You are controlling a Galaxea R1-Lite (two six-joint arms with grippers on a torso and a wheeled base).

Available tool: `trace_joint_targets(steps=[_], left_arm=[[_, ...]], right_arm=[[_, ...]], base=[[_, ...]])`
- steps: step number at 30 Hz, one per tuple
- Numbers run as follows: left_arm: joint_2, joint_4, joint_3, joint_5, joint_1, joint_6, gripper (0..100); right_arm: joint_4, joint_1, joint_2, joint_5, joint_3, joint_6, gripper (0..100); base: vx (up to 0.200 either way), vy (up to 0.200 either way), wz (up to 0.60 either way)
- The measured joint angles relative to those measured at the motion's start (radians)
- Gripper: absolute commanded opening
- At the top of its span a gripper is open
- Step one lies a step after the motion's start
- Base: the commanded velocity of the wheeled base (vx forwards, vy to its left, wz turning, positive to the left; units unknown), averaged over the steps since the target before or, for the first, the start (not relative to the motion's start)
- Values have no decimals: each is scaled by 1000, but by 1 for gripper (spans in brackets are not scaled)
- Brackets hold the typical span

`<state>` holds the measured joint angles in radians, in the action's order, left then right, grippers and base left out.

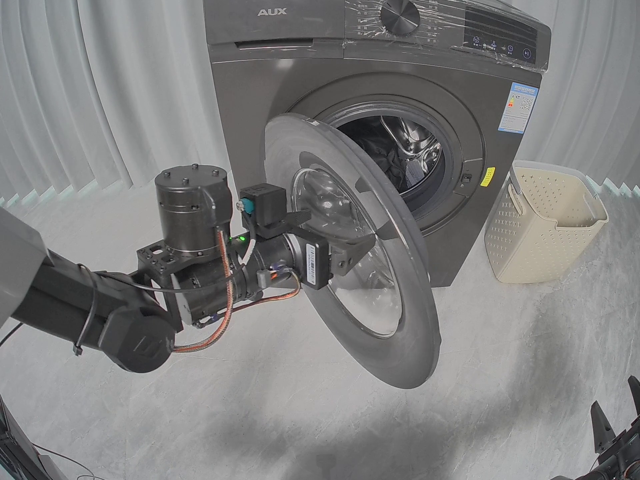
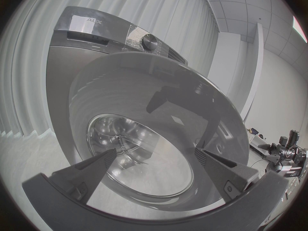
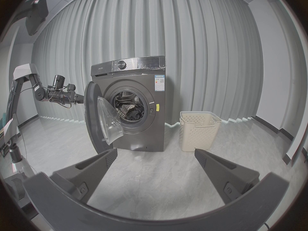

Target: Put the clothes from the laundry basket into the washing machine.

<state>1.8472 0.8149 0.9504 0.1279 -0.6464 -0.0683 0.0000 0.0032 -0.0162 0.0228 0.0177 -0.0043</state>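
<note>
Now: door open, clothes in drum

One washing machine point(image 1: 267, 88), its door point(image 1: 410, 308) wide open. One cream laundry basket point(image 1: 543, 235) on the floor point(image 1: 300, 408) just beside it, on the robot's right. Dark clothes point(image 1: 393, 158) lie in the drum point(image 1: 421, 143). Left hand point(image 1: 343, 231) spread wide, holding nothing, at the door's outer face; contact unclear. Right hand point(image 3: 155, 154) wide, holding nothing, well back. Two stickers point(image 1: 518, 108), print too small to read.

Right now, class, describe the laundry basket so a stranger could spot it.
Start at the grey washing machine before the curtains. On the floor to its right stands the laundry basket. It alone is cream plastic, pierced with holes.
</note>
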Motion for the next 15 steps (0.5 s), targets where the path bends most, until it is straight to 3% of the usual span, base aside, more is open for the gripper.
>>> trace_joint_targets(steps=[7,15], left_arm=[[60,0,83,-1,-9,-5,100],[134,2,214,-49,-9,-44,100]], right_arm=[[0,0,0,0,0,0,100],[0,0,0,0,0,0,100]], base=[[0,0,0],[0,0,0]])
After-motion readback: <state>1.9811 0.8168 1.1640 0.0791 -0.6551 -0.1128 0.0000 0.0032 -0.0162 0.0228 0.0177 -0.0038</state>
